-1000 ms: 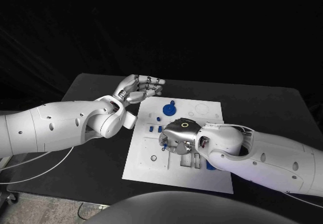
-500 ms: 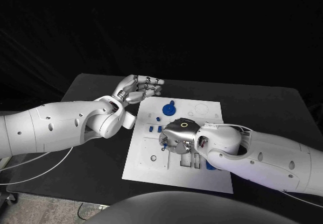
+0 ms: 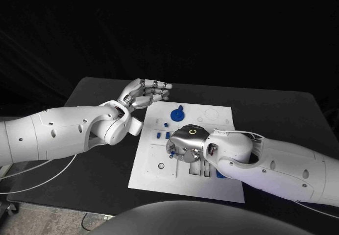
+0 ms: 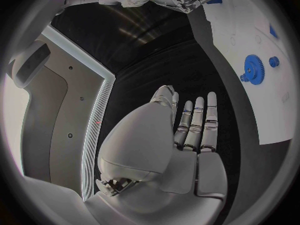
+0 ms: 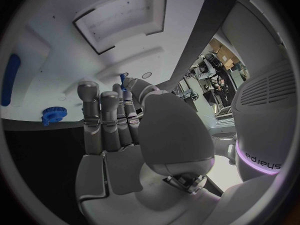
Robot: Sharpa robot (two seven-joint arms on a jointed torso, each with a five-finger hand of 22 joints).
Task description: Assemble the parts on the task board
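a small blue part [image 5: 122, 80] is pinched in the right hand [image 3: 185, 143] over the task board [image 3: 215, 113]; it should be lowered squarely. the left hand [image 3: 145, 92] is held open, empty.

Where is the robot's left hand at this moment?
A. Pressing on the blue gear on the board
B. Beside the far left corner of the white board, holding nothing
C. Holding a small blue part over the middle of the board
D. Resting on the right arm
B: the left hand is beside the far left corner of the task board, its fingers straight with nothing in them, apart from the blue gear.
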